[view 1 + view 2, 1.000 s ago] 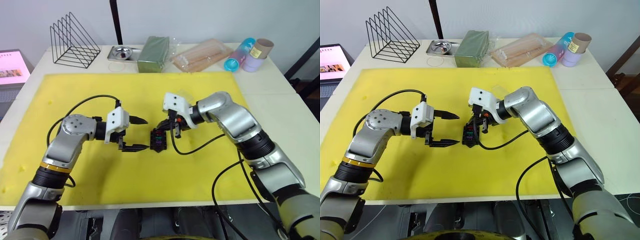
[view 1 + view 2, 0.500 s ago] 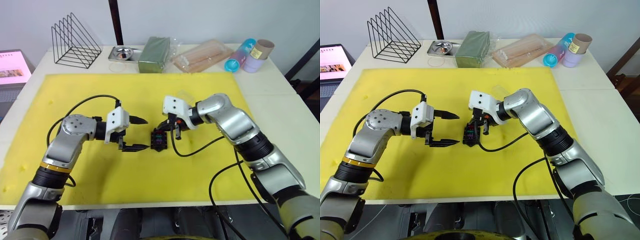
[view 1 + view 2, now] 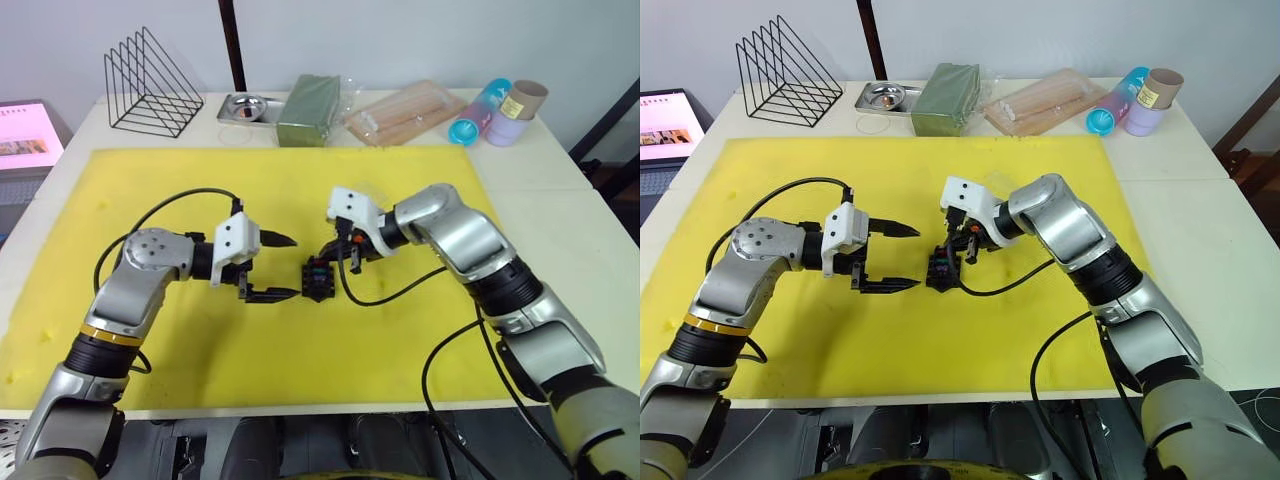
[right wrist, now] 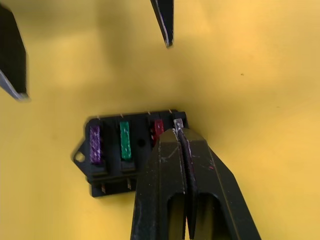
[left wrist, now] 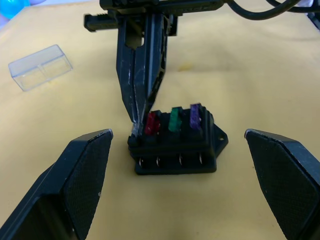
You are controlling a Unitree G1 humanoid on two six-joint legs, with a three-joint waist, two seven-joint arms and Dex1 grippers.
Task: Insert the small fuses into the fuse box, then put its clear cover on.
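black fuse box (image 5: 175, 150) with red, green, purple fuses (image 5: 173, 119) on yellow mat (image 3: 300, 190).

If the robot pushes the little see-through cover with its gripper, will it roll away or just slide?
The clear cover would probably slide, not roll: it looks boxy with flat sides, lying on the yellow mat. It seems thin and hollow, so likely very light. Its glassy surface might be slippery to pinch.

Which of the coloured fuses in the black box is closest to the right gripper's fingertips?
The red fuse, in the slot next to the right gripper. The green fuse comes next, and the purple fuse sits farthest along the fuse box.
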